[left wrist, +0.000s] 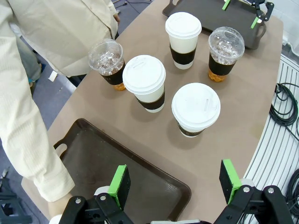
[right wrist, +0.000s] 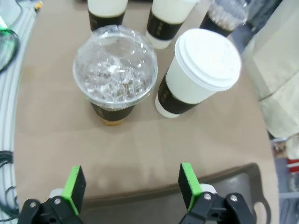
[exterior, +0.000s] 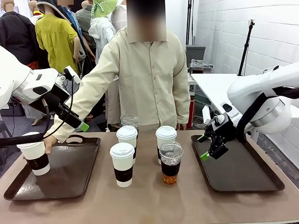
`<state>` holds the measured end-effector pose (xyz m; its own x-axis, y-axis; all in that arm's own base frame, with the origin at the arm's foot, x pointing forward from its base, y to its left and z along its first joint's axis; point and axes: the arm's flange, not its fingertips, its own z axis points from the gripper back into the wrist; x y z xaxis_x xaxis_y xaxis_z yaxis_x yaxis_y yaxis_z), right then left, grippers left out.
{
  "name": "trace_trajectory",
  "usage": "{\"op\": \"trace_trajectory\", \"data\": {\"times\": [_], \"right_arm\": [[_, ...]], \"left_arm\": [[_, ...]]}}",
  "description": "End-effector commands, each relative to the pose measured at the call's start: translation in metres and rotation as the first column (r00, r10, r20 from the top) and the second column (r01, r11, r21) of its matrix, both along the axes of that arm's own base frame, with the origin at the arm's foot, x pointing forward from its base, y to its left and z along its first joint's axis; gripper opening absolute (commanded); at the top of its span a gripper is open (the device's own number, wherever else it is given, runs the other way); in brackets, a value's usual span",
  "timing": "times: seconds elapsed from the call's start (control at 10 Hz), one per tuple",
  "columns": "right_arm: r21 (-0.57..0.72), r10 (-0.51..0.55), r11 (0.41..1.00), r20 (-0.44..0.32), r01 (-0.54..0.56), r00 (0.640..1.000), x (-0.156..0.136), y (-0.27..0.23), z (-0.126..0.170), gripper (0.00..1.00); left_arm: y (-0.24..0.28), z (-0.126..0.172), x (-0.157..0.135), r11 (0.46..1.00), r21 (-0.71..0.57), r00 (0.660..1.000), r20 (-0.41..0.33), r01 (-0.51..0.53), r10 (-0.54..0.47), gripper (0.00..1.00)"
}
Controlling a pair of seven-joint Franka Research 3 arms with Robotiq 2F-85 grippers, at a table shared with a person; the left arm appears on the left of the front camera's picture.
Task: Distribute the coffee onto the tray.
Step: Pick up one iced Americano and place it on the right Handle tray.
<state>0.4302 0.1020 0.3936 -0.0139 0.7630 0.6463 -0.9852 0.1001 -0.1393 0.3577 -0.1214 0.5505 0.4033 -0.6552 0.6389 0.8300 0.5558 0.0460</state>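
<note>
On the left tray (exterior: 68, 175) stands one white paper cup with a brown sleeve (exterior: 34, 154), and a person's hand (exterior: 50, 142) is against it. Three more sleeved paper cups (exterior: 123, 164) (exterior: 127, 139) (exterior: 165, 140) and two clear dome-lidded cups of dark drink (exterior: 170, 163) (exterior: 130, 121) cluster mid-table. My left gripper (exterior: 82, 126) hangs open above the left tray's far edge, nothing between its fingers (left wrist: 175, 184). My right gripper (exterior: 204, 147) is open over the right tray (exterior: 241, 172), facing a clear cup (right wrist: 114, 77) and a paper cup (right wrist: 198, 70).
The person stands at the table's far side, one arm stretched to the left tray. The right tray carries nothing that shows. Bare tabletop lies in front of the cup cluster. Black cables (left wrist: 285, 107) run along the floor past the table edge.
</note>
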Motion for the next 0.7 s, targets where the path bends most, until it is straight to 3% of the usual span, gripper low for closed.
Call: {"op": "trace_trajectory", "data": {"times": [0.0, 0.6], "right_arm": [[0.070, 0.044, 0.996, 0.022, -0.045, 0.999, 0.018, 0.002, -0.027, 1.00], [0.338, 0.191, 0.920, 0.060, -0.200, 0.980, 0.027, -0.017, -0.075, 1.00]], "left_arm": [[0.002, 0.002, 0.002, 1.000, 0.011, 1.000, -0.002, 0.006, -0.006, 1.00], [0.002, 0.002, 0.002, 1.000, 0.011, 1.000, -0.002, 0.006, -0.006, 1.00]]}}
